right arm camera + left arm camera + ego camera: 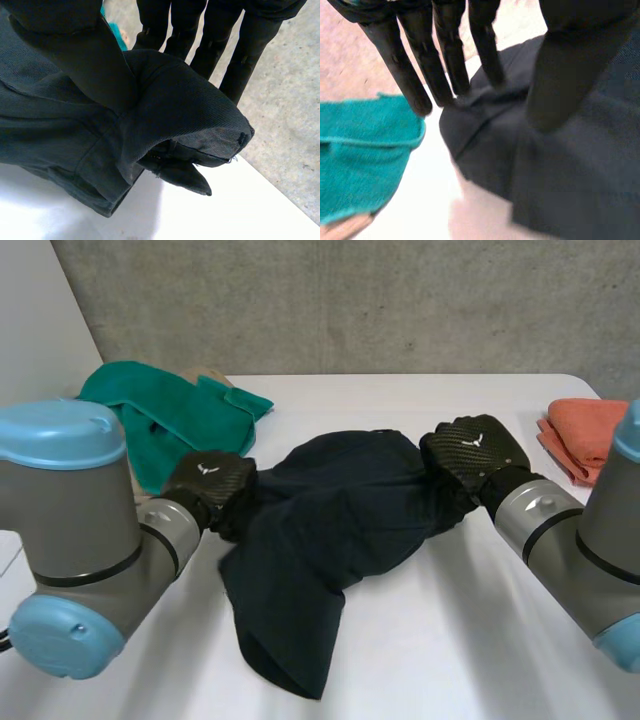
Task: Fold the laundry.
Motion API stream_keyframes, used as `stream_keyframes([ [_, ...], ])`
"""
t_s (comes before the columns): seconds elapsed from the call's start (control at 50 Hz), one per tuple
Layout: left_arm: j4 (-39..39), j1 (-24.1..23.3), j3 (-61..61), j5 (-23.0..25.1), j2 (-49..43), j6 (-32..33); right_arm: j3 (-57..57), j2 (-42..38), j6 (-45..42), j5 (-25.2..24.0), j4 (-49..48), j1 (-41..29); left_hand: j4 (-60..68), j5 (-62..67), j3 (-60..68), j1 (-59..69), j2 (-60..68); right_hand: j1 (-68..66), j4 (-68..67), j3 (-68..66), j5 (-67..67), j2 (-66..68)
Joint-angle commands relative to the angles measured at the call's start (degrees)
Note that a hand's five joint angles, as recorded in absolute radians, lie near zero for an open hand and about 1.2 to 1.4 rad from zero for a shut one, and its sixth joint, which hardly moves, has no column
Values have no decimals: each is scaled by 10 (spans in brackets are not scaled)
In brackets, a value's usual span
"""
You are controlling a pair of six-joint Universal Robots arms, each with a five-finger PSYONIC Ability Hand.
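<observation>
At the middle of the white table [480,640] lies the dark garment [330,530], crumpled, with its upper part stretched between the two hands and a long lower part trailing toward the near edge of the table, where it ends in a folded point. On the garment's left edge sits the left hand [210,485], with cloth bunched up against it. From the left wrist view, its fingers [447,55] are straight and held side by side, their tips meeting a folded edge of the garment, while the thumb [565,70] lies on the cloth on the near side, so the fold is pinched between them. On the garment's upper right corner sits the right hand [475,450]. From the right wrist view, its thumb [85,55] presses onto the cloth and its straight fingers [250,45] stand behind a raised hem, so the cloth is clamped between thumb and fingers and a loose flap hangs below the grip above the table. A green cloth [160,415] lies rumpled at the far left of the table, just beside the left hand and apart from the garment. An orange cloth [585,435] lies folded at the far right edge, well apart from the garment. Behind the table stands a grey concrete wall [350,300].
</observation>
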State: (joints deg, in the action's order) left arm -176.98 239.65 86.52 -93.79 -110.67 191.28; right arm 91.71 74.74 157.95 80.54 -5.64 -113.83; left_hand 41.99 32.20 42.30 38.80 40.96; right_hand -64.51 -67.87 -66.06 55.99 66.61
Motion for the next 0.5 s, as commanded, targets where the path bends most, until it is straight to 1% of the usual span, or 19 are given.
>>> stream_keyframes([
  [0.02,4,4,0,-24,4,-6,-2,-21,-32,2,-1,-2,-190,-192,-193,-158,-180,-155,-121,-139,140,134],
  [0.06,10,2,5,-24,19,-10,-2,-25,-32,2,-1,-2,-222,-224,-225,-190,-211,-155,-121,-139,140,134],
  [0.08,19,1,9,-24,39,-17,-2,-26,-32,2,-1,-2,-277,-279,-280,-245,-266,-155,-121,-139,140,134],
  [0.14,33,5,27,-24,67,-37,-1,-26,-32,2,0,-1,-272,-275,-276,-240,-262,-155,-121,-139,140,134],
  [0.16,37,5,41,-23,80,-53,0,-26,-32,2,0,0,-272,-274,-275,-240,-262,-155,-121,-139,140,134],
  [0.28,43,7,78,-17,82,-122,8,-22,-32,1,1,1,-264,-266,-267,-232,-254,-155,-121,-139,140,134],
  [0.32,42,8,81,-16,78,-130,10,-21,-32,1,1,1,-259,-261,-262,-227,-249,-155,-121,-139,140,134],
  [0.4,40,20,80,17,25,-151,13,-17,-33,1,10,1,-242,-244,-245,-210,-232,-155,-121,-139,140,134],
  [0.44,40,23,67,47,-12,-168,15,-14,-35,0,18,2,-239,-241,-242,-207,-228,-155,-121,-139,140,134],
  [0.5,38,26,43,66,-49,-183,19,-8,-35,-3,25,3,-239,-241,-242,-207,-228,-155,-121,-139,140,134],
])
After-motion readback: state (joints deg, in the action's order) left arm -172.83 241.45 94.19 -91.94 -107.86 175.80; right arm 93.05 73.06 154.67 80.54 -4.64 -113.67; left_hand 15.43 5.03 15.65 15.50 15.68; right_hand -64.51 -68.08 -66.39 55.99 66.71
